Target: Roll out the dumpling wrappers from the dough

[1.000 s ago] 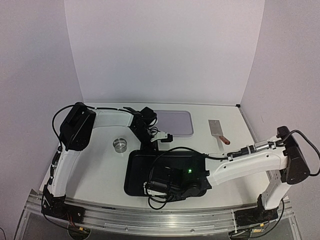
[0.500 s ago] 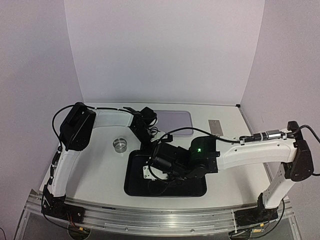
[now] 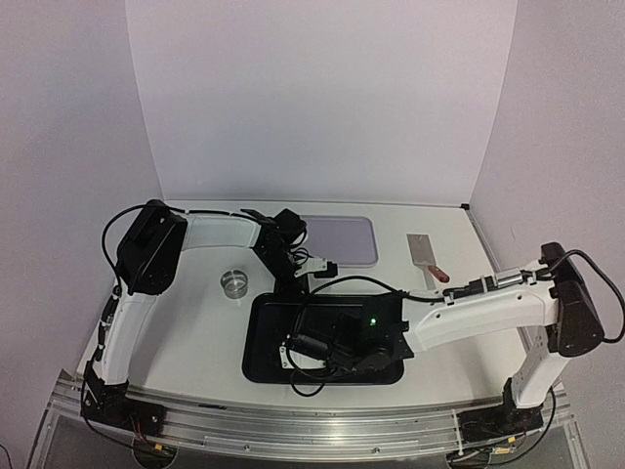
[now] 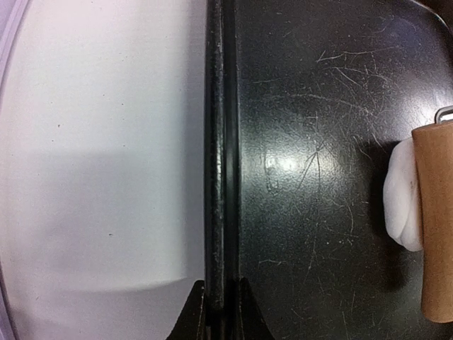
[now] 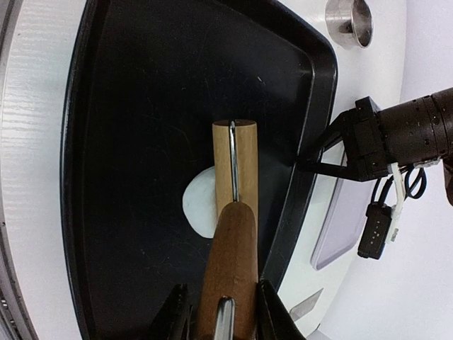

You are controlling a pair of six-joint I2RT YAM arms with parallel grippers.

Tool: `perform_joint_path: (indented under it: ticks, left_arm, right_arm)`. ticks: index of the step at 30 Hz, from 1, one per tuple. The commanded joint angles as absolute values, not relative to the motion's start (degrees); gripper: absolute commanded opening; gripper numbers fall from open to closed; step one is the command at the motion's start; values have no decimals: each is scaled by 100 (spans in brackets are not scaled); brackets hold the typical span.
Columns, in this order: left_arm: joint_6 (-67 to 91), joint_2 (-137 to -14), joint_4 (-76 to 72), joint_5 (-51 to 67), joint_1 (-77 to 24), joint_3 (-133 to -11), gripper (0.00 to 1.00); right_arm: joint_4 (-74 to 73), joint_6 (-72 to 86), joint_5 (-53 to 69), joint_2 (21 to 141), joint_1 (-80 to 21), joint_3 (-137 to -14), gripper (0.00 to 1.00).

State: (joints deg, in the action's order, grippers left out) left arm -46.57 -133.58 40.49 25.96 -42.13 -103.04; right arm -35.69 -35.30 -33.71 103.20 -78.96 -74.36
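Fingers of the right gripper [image 5: 225,306] are clamping the dark wooden handle of a roller [image 5: 244,163], the jaws part-spread and pressing on either side of the grip. The roller's pale cylinder is lying in line with that handle, its long axis pointing straight away from the gripper, with a thin wire running up its middle.

Just ahead of the fingertips the dough [image 5: 198,202] is sitting on the floor of the black tray [image 5: 127,106], directly beneath the roller. Only a rounded white lobe is showing, bulging out on the roller's left in the right wrist view; the rest is hiding under the wood, so its full outline is impossible to make out. The visible part is stretching longest along the roller's own axis.

Beyond the roller's side, the left gripper [image 4: 221,315] is pinching the tray's raised rim, its jaws pressed almost together on the edge. Its own camera is catching only the fingertips, and the roller and dough are being cut off at the frame's edge.

Outside the tray, off to the left gripper's side, a metal ring cutter [image 3: 234,282] is standing on the table [image 3: 195,332]. Farther past that gripper a lavender tray [image 3: 344,241] is lying, and a red-handled scraper [image 3: 423,251] is resting well beyond the right arm.
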Motion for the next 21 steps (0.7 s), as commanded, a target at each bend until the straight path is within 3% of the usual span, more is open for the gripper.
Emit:
perform_joint_path:
  ticks: [1, 21]
  left_arm:
    - [-4969, -13586, 3625, 1671, -4230, -10262, 0]
    - [-4984, -13575, 3611, 1617, -4173, -10256, 0]
  right_arm:
    - [-4317, -2745, -2333, 10321, -8239, -6973, 0]
    - [-4881, -1435, -1761, 10492, -8657, -6174, 0]
